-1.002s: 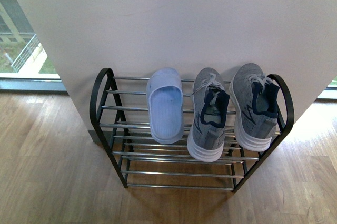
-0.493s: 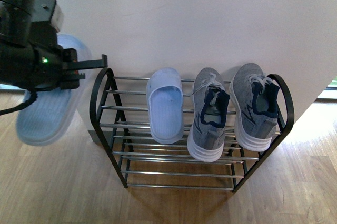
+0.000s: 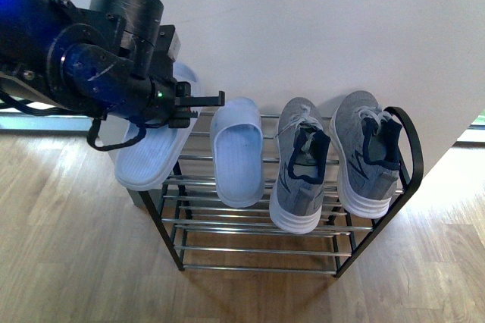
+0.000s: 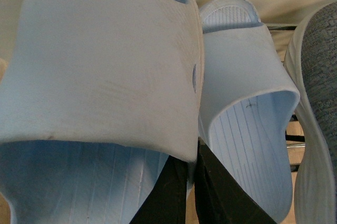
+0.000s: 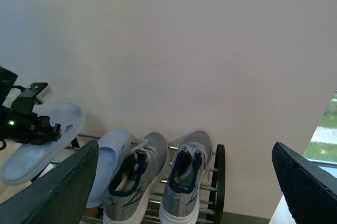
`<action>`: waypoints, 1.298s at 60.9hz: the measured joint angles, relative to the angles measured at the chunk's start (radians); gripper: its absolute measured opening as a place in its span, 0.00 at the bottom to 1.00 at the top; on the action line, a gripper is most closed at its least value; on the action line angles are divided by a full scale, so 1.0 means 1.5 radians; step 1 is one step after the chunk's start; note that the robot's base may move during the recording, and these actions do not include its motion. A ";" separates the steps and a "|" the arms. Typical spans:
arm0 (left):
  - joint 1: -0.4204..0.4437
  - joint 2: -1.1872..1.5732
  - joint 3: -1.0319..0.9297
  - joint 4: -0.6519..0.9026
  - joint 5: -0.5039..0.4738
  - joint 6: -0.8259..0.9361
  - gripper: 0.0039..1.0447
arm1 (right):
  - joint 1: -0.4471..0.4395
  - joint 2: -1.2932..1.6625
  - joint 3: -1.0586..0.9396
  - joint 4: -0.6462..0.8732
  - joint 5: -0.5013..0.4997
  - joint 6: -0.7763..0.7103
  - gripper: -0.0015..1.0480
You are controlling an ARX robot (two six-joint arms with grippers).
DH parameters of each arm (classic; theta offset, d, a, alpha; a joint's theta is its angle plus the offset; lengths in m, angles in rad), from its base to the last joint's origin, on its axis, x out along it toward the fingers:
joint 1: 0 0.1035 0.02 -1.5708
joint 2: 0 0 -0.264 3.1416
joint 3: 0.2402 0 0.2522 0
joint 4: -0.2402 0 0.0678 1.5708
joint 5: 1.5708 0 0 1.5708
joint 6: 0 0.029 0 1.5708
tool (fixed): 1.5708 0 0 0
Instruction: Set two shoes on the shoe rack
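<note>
From the front view, my left arm has swung in from the left over the last two seconds and now carries the second slide sandal (image 3: 150, 155) to the empty left end of the shoe rack (image 3: 151, 186). Two seconds ago neither arm showed at all; a second ago the sandal hung well out to the left, clear of the frame. Now it overlaps the rack's rounded left side top, tilted, heel end low and not yet lying on the top shelf rods. The left end effector (image 3: 198, 105) is clenched on its strap. Its mate, the other slide sandal (image 3: 238, 152), rests on the top shelf just beside it, then the two grey sneakers (image 3: 303, 167) to the right — so this is the last shoe to go on, as I judge it.

The left wrist view is filled by the held sandal's strap (image 4: 105, 71), with two dark fingers (image 4: 168, 192) showing beneath its edge and the placed sandal (image 4: 247, 113) close alongside, nearly touching. I'd want to level it and ease it down without nudging its neighbour.

In the right wrist view the right end effector (image 5: 184, 192) hangs released, fingers spread wide, well back from the rack, holding nothing; the carried sandal (image 5: 45, 142) shows at the left, above the rack's end.
</note>
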 joint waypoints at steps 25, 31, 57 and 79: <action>-0.022 0.119 0.136 -0.062 0.019 -0.031 0.01 | 0.000 0.000 0.000 0.000 0.000 0.000 0.91; -0.024 0.130 0.155 -0.083 0.006 -0.038 0.01 | 0.000 0.000 0.000 0.000 0.000 0.000 0.91; -0.014 0.164 0.180 -0.104 -0.005 -0.058 0.01 | 0.000 0.000 0.000 0.000 0.000 0.000 0.91; -0.013 0.144 0.141 -0.076 -0.007 -0.081 0.45 | 0.000 0.000 0.000 0.000 0.000 0.000 0.91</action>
